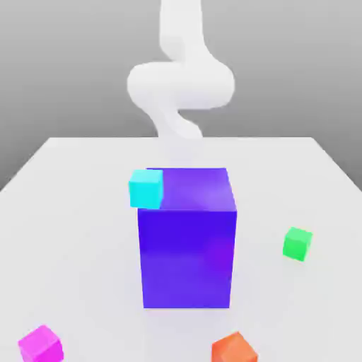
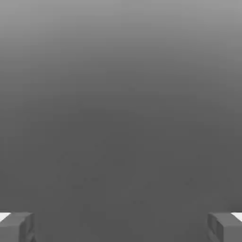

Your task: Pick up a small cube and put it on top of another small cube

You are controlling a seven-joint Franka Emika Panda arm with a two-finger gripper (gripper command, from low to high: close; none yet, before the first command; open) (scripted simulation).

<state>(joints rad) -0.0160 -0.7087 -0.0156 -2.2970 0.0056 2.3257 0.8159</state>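
My hand point(image 2: 121, 227) is spread wide, holding nothing. The magenta cube point(image 1: 40, 344) sits at the tabletop's point(image 1: 71, 212) near edge; I should descend squarely over it, avoiding the big blue block point(image 1: 187, 247)

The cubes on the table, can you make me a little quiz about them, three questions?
1. True or false: the cyan cube sits on the big blue-purple block.
2. Which small cube lies nearest the exterior view's right: A magenta, B green, C orange?
3. How many small cubes rest on the table itself?

Key: 1 true. 2 B, the green cube. 3 three: magenta cube, orange cube, green.
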